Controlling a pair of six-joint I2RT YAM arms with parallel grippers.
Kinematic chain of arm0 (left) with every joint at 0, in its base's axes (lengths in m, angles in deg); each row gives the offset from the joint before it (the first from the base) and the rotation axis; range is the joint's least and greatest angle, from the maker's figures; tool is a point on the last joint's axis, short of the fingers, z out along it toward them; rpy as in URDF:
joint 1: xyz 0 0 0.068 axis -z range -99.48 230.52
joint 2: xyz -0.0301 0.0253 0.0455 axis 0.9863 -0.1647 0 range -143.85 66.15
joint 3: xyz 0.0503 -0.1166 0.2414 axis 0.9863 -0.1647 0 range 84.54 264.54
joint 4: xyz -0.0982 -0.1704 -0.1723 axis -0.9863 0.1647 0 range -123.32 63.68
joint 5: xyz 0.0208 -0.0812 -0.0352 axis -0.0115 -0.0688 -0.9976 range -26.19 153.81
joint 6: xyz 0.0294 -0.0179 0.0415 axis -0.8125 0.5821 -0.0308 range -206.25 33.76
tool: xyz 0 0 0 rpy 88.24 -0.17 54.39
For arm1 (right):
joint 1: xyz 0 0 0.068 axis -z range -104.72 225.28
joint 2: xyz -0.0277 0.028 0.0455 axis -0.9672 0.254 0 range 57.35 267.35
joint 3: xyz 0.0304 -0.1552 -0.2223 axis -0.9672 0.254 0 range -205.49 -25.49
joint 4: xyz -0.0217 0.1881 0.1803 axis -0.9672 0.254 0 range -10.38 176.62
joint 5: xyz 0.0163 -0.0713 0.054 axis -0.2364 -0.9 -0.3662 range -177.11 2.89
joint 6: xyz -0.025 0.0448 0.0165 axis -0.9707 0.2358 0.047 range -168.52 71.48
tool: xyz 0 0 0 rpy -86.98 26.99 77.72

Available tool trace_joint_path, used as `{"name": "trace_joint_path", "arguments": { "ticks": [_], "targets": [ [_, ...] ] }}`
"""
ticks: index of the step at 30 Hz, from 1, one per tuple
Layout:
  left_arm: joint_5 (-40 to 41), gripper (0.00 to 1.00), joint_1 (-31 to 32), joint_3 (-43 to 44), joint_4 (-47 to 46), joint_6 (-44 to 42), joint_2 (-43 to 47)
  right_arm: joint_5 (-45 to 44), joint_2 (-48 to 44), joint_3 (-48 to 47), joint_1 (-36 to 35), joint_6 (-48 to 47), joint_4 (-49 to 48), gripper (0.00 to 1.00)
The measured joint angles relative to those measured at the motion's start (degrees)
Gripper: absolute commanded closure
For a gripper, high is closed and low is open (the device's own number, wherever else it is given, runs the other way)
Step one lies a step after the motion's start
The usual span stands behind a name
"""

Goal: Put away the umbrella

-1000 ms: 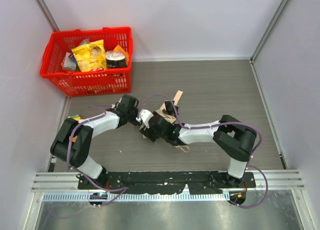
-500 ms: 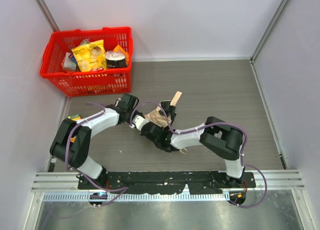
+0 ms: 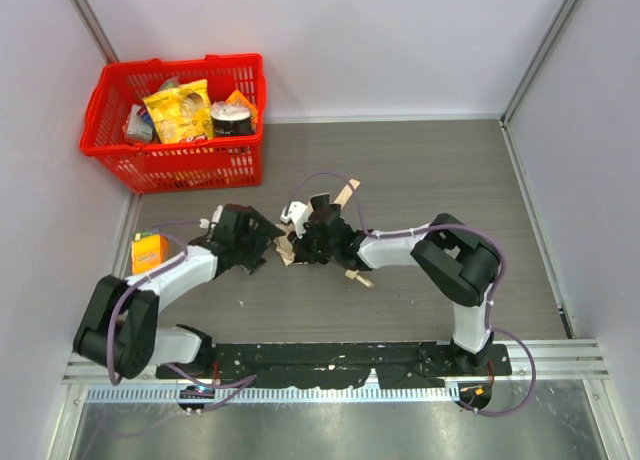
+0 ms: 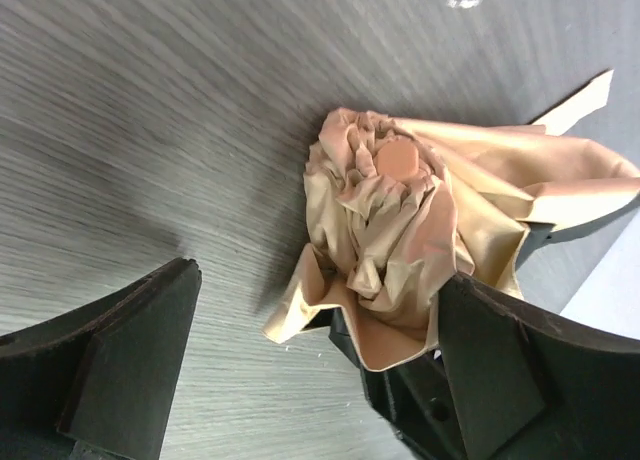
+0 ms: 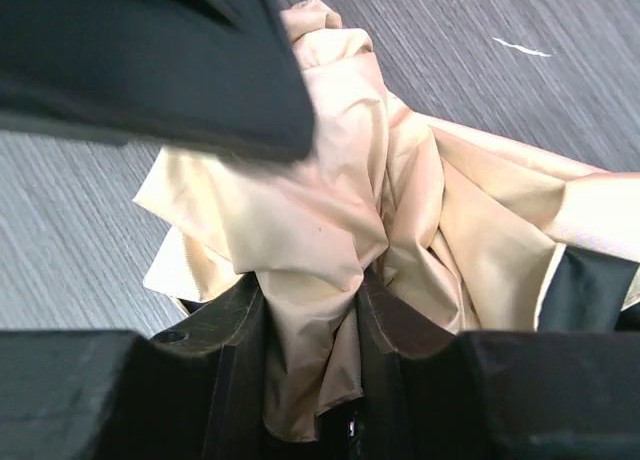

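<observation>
Evidently light and floppy, the umbrella (image 4: 400, 215) needs gripping at its bunched core, where the right hand (image 5: 310, 335) pinches it; the left hand (image 4: 315, 365) gapes empty.

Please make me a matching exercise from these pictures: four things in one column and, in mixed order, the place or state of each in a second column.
Things:
1. umbrella
2. red basket
3. left tool
4. right tool

Places or states:
A. wide open, gripping nothing
B. closed on beige fabric
C. far left corner, snack packets inside
D. crumpled on the table

Pairs: 1-D, 2-C, 3-A, 4-B.
</observation>
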Motion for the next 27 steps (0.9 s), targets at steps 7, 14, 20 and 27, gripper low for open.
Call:
{"name": "trace_joint_path", "arguments": {
  "ticks": [7,14,20,27],
  "targets": [
    [-1.01,0.0,-5.84,-10.12,-12.9,-5.7,11.17,18.01,2.47,-2.97,6.36,4.02,1.57,0.99],
    [-8.63,0.0,-6.08,-18.05,-27.82,-8.22,13.62,36.44,7.43,-7.43,12.92,11.37,2.93,0.99],
    [-10.14,0.0,-4.83,-16.9,-30.56,-5.4,7.15,48.04,12.07,-10.43,16.74,19.67,1.49,0.99],
    [-9.38,0.01,-1.84,-12.79,-35.58,0.98,-3.8,53.16,13.88,-11.19,17.75,23.65,0.68,0.99]
  ]
}}
